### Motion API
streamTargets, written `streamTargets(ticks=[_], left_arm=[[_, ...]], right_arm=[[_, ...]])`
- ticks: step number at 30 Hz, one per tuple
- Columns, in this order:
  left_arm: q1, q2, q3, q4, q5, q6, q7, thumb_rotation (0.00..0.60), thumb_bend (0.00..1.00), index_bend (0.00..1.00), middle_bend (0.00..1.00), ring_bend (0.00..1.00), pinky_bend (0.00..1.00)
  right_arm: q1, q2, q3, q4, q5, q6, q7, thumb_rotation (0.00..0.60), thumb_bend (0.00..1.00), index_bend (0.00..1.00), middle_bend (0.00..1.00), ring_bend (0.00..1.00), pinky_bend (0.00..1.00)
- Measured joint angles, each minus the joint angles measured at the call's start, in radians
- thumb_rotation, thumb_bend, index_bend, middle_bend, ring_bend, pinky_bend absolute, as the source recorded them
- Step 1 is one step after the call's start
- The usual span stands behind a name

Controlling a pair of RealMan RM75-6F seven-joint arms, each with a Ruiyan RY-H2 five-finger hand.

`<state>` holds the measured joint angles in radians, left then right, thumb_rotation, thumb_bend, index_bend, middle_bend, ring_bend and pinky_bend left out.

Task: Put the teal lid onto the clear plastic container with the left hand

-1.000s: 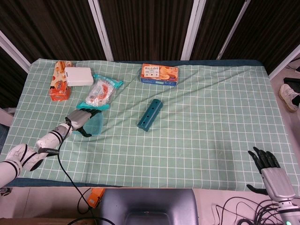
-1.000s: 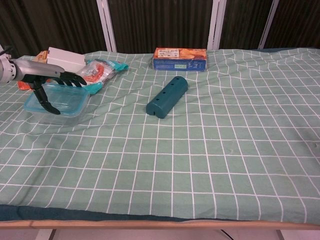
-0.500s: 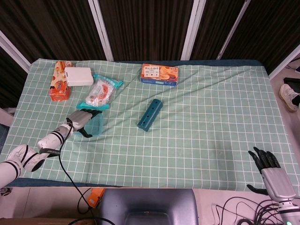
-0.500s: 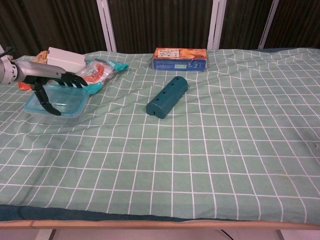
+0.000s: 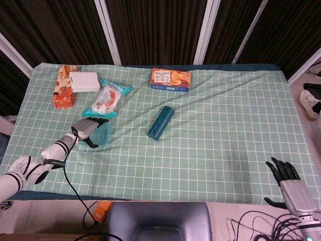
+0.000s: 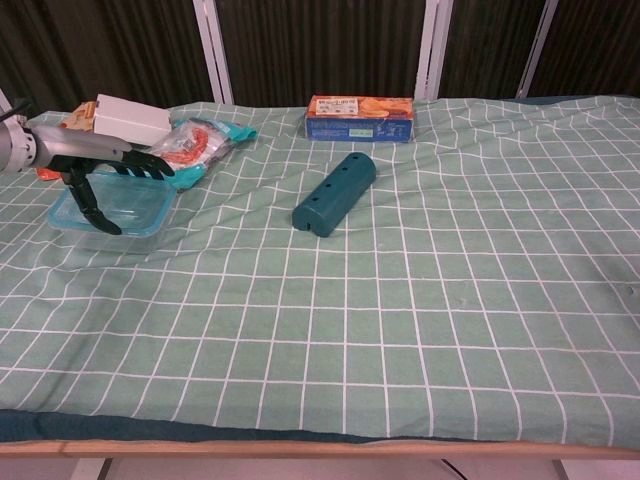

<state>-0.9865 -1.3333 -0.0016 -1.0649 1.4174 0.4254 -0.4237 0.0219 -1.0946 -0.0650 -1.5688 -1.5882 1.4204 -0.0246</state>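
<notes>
Under the left hand (image 6: 95, 165) sits the clear container (image 6: 110, 208) with its teal lid (image 6: 135, 195) on top; the fingers are spread over it, thumb down at its near side, touching rather than gripping. Just beyond lies a snack packet (image 5: 106, 99). Far across the table (image 5: 215, 130), the right hand (image 5: 287, 178) hangs open, holding nothing.

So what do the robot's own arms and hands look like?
The left robot hand has a silver-grey back and black fingers, on a white, rounded arm with a black cable trailing from the wrist. The right robot hand matches: black fingers and a grey back.
</notes>
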Motion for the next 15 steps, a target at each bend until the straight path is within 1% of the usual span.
streamTargets(ticks=[4,7,10,15], left_arm=[[0.003,-0.003,0.0,0.007,-0.002,-0.007,-0.004,0.6,0.25,0.0,0.49,0.47,0.43],[0.005,-0.004,0.0,0.01,-0.002,-0.011,-0.012,0.6,0.25,0.0,0.47,0.45,0.39],[0.007,-0.004,0.0,0.011,0.001,-0.012,-0.023,0.6,0.25,0.0,0.42,0.37,0.31],[0.01,-0.002,0.0,0.012,0.009,-0.015,-0.053,0.6,0.25,0.0,0.22,0.18,0.14]], right_arm=[[0.001,-0.001,0.001,0.001,0.002,-0.003,0.0,0.6,0.11,0.0,0.0,0.0,0.0],[0.002,-0.001,0.001,0.0,0.004,-0.006,-0.002,0.6,0.11,0.0,0.0,0.0,0.0],[0.002,-0.002,0.001,0.0,0.005,-0.005,-0.003,0.6,0.11,0.0,0.0,0.0,0.0],[0.004,-0.003,0.002,0.0,0.006,-0.009,-0.005,0.6,0.11,0.0,0.0,0.0,0.0]])
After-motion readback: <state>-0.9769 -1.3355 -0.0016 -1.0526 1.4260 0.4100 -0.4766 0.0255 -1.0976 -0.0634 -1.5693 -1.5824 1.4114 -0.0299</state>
